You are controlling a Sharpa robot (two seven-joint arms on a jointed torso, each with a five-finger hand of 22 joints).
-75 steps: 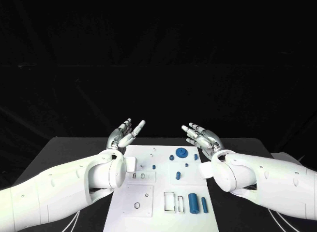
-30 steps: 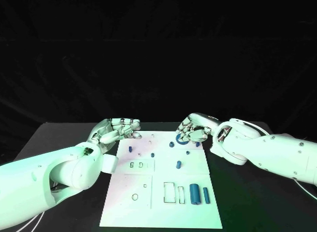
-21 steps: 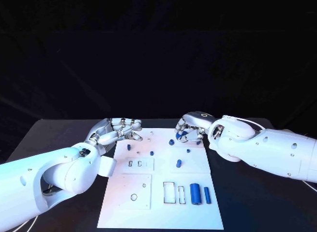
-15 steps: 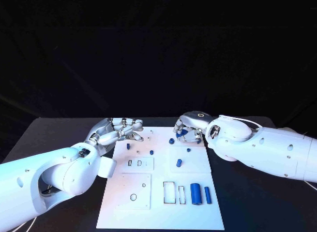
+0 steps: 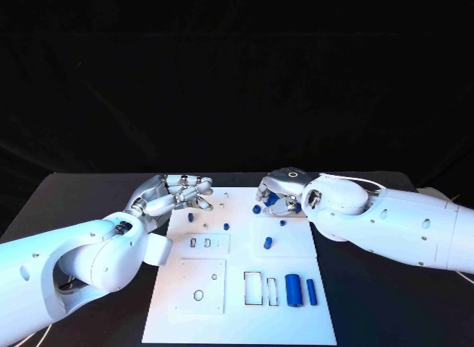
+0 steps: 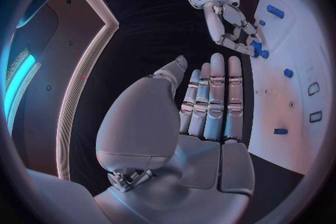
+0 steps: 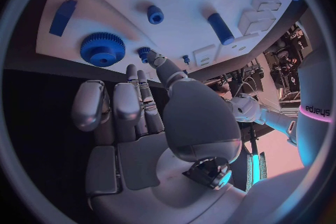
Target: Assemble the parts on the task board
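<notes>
White task board (image 5: 237, 303) lay on the black table (image 5: 373, 311) between both arms. Nearest the robot, a blue cylinder (image 5: 292, 288) lay well behind the hands. Farther out, the left hand (image 5: 180, 195) hovered at the board's left edge, fingers apart, holding nothing. The right hand (image 5: 276, 196) hung over the blue gear (image 7: 102, 48); whether it gripped it could not be determined. No legible writing was on the board.

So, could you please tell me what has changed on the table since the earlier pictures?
The right hand, raised 2.5 s ago, has come down to the task board's far end. The right hand now curls its fingers over the blue gear, without clearly holding it; the left hand hovers at the far left corner. The blue parts kept their places.
</notes>
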